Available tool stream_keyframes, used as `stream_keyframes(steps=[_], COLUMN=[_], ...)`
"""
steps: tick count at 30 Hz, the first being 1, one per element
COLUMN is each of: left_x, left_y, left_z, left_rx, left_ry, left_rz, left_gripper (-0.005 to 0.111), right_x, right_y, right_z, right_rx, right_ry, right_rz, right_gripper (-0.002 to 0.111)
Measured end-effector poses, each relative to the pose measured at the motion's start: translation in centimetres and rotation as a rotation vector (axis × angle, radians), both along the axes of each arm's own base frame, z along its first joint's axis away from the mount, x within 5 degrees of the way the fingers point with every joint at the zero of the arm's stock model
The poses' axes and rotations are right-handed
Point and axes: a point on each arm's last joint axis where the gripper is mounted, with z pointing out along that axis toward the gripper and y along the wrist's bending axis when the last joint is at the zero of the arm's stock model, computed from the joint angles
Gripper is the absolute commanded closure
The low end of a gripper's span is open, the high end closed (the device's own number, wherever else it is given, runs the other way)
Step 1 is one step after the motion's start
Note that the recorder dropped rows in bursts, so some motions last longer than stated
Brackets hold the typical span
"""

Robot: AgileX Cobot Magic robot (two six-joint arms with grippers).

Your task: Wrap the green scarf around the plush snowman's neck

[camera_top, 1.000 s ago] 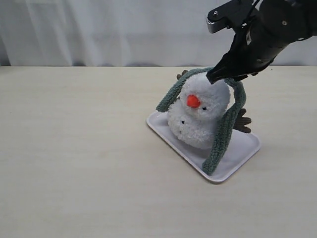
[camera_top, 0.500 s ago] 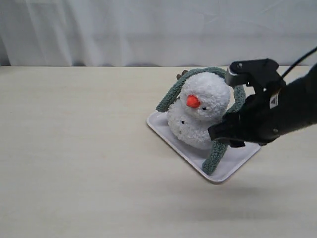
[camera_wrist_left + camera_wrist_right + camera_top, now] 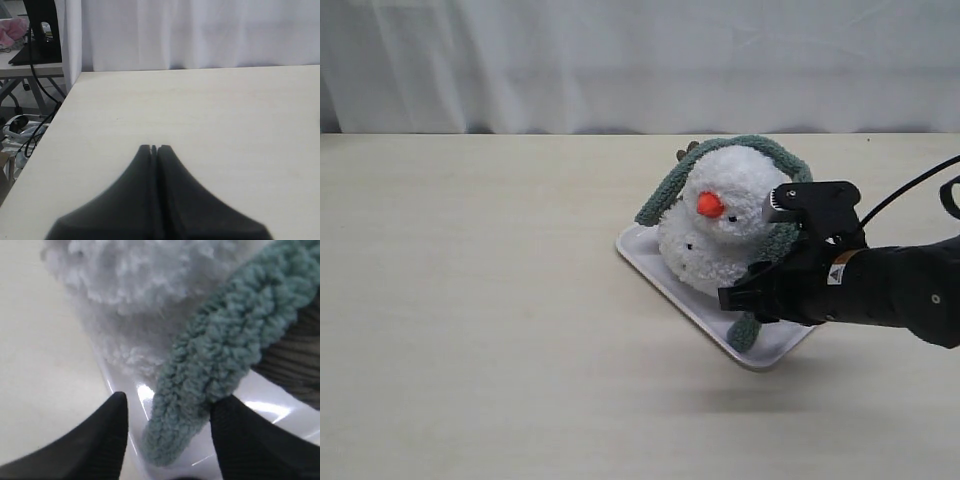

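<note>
The plush snowman (image 3: 725, 215) sits on a white tray (image 3: 655, 265), orange nose toward the camera. The green scarf (image 3: 664, 190) arches over the back of its head, and an end hangs down each side. My right gripper (image 3: 745, 300) is low at the tray's front right, open around the hanging scarf end (image 3: 742, 333). In the right wrist view the scarf (image 3: 220, 360) lies between the fingers of the right gripper (image 3: 175, 399), against one and apart from the other. White plush (image 3: 145, 285) fills the space behind it. My left gripper (image 3: 154, 148) is shut over bare table.
A brown corduroy arm (image 3: 295, 365) lies beside the scarf end on the tray (image 3: 265, 405). White curtains hang behind the table's far edge. In the left wrist view, the table (image 3: 210, 110) ends beside a desk with cables (image 3: 30, 130).
My right arm has come down from above the snowman's head to the tray's front right. Its fingers now straddle the hanging scarf end. Scarf and snowman have hardly moved.
</note>
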Motion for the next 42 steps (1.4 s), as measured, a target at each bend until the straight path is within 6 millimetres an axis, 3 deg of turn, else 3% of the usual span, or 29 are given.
stream_keyframes(steps=[4,10,18,21,26,29,36,42], left_x=[0.0,0.0,0.0,0.0,0.0,0.0,0.0,0.0], left_y=[0.0,0.0,0.0,0.0,0.0,0.0,0.0,0.0], left_z=[0.0,0.0,0.0,0.0,0.0,0.0,0.0,0.0], left_rx=[0.0,0.0,0.0,0.0,0.0,0.0,0.0,0.0], left_ry=[0.0,0.0,0.0,0.0,0.0,0.0,0.0,0.0], left_rz=[0.0,0.0,0.0,0.0,0.0,0.0,0.0,0.0], left_gripper=[0.107,0.107,0.107,0.107,0.107,0.107,0.107,0.107], right_x=[0.2,0.2,0.7,0.9,1.2,1.2,0.9,0.0], right_y=[0.1,0.1,0.3,0.5,0.6,0.6,0.5,0.2], right_z=[-0.2,0.7,4.6,5.0,3.8,2.9,2.5,4.1], right_rx=[0.002,0.003,-0.036,-0.044,-0.066,-0.08,-0.109,-0.11], right_ry=[-0.008,-0.048,-0.149,-0.14,-0.093,-0.05,0.01,0.017], right_rz=[-0.001,0.015,0.097,0.105,0.114,0.117,0.135,0.141], right_gripper=[0.104,0.104,0.104,0.104,0.104,0.098,0.07,0.057])
